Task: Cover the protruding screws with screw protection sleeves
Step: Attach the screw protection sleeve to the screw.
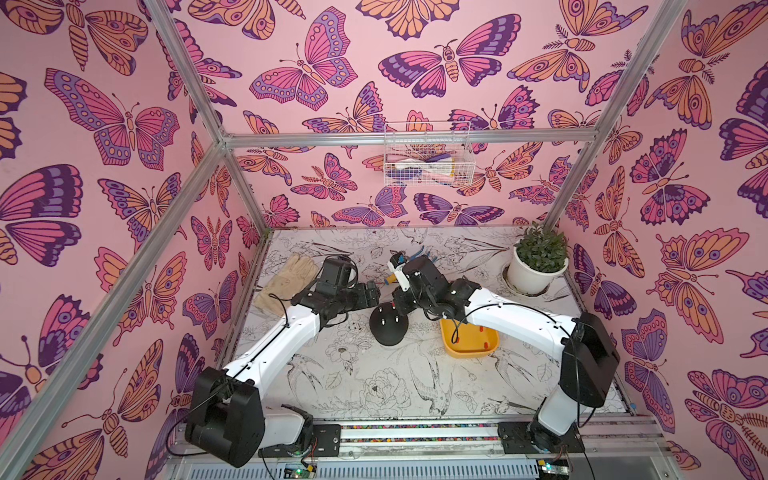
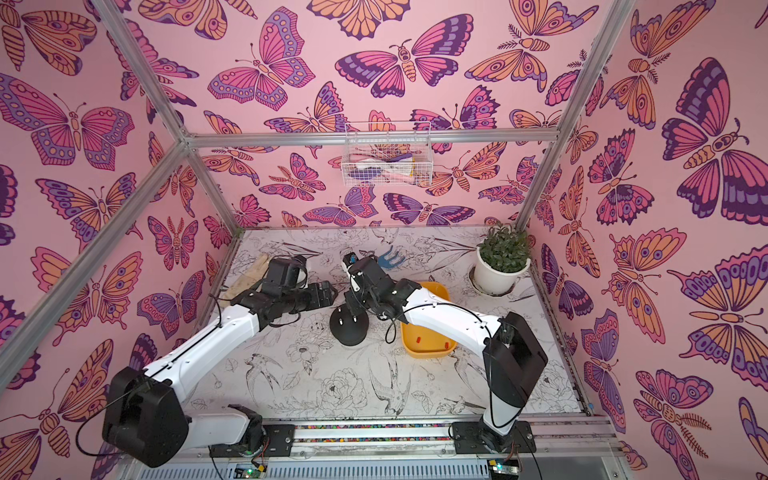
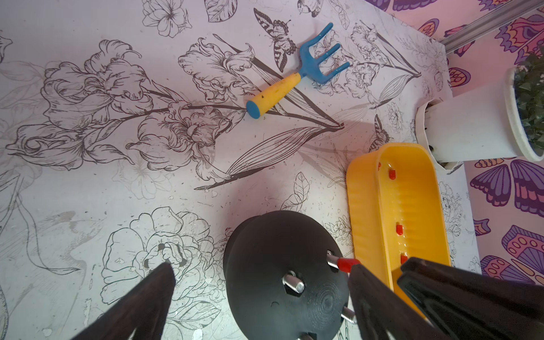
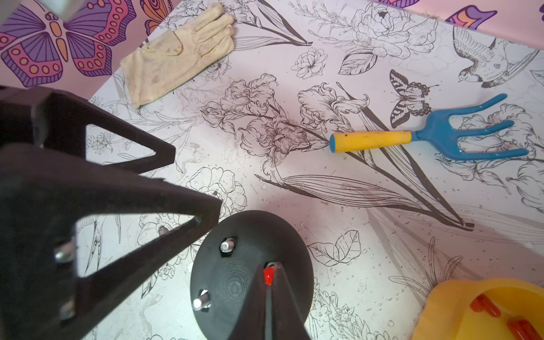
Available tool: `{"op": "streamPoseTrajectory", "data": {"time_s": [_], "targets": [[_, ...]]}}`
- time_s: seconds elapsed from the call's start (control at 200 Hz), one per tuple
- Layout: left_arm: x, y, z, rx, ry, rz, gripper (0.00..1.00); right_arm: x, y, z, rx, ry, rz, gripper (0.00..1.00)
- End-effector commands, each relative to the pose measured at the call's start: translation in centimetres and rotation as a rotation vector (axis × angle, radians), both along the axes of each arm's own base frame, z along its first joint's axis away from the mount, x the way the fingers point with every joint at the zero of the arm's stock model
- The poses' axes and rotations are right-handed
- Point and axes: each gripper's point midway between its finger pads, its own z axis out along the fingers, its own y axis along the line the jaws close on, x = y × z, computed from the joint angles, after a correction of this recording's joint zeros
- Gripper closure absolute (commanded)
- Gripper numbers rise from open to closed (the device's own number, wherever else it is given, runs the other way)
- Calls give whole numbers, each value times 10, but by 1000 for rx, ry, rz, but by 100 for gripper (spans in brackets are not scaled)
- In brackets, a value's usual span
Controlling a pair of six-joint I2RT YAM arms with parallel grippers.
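We see bare bench (image 1: 374, 386) on the black dome's (image 1: 386, 332) near side; the yellow tray (image 1: 469, 353) stands near on the right arm's side, the spread left pincer (image 4: 195, 182) just beside it opposite.

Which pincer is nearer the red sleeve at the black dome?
Right. The right pincer is shut on the red sleeve, at the tip of one screw. The left pincer is open beside the black dome, on its cream glove side.
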Motion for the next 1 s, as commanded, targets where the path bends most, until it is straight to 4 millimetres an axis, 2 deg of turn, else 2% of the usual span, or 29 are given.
{"op": "streamPoseTrajectory", "data": {"time_s": [0.0,0.265,0.636,0.997], "targets": [[1,0,7,-22,-11,-3,6,-4,0,12,5,-17,6,94],[1,-1,5,-22,-10,-5,5,-3,5,3,-1,5,17,100],[0,-1,2,-24,-7,-7,5,-3,8,-13,-12,43,18,100],[1,-2,1,-25,-5,-8,5,-4,7,-14,-13,48,12,100]]}}
